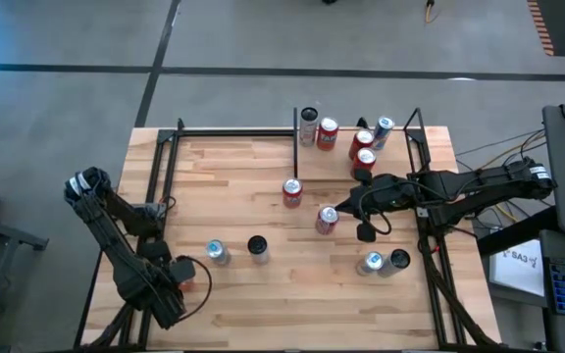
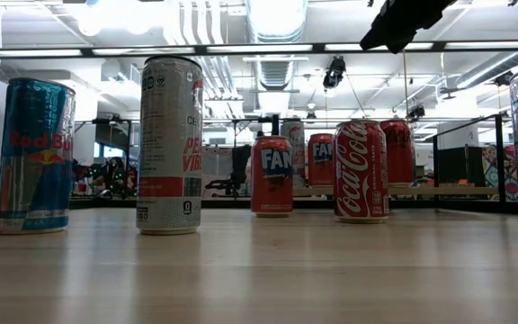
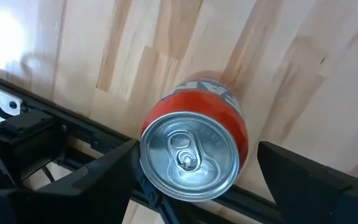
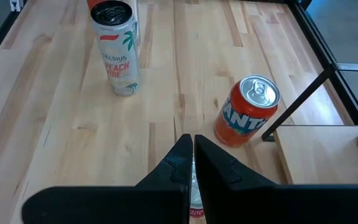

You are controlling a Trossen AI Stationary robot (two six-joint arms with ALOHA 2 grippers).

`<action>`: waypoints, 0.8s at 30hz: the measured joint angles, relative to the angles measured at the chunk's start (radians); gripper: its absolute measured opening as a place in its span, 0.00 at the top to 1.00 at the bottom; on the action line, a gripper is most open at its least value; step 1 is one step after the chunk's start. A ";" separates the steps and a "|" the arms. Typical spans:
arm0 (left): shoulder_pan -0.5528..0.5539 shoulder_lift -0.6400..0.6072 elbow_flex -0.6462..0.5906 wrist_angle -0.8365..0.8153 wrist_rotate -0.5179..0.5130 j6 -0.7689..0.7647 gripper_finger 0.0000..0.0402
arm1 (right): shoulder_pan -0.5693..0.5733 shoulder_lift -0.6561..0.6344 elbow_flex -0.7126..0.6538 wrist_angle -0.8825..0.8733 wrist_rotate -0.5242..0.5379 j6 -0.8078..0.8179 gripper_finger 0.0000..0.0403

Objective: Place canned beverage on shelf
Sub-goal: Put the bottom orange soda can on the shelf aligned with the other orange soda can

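The orange aluminium beverage can [image 3: 194, 152] stands upright on the light butcher-block surface [image 1: 263, 284] at seven o'clock, between the spread fingers of the left gripper [image 1: 190, 277], its arm bent low. At three o'clock the right gripper [image 1: 359, 208], fingers pressed together, reaches inward beside the light-wood shelf [image 1: 356, 147].
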 joint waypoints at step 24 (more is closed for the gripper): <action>-0.006 0.000 -0.085 0.085 -0.021 -0.052 0.23 | 0.000 0.000 0.000 0.003 -0.002 0.013 0.98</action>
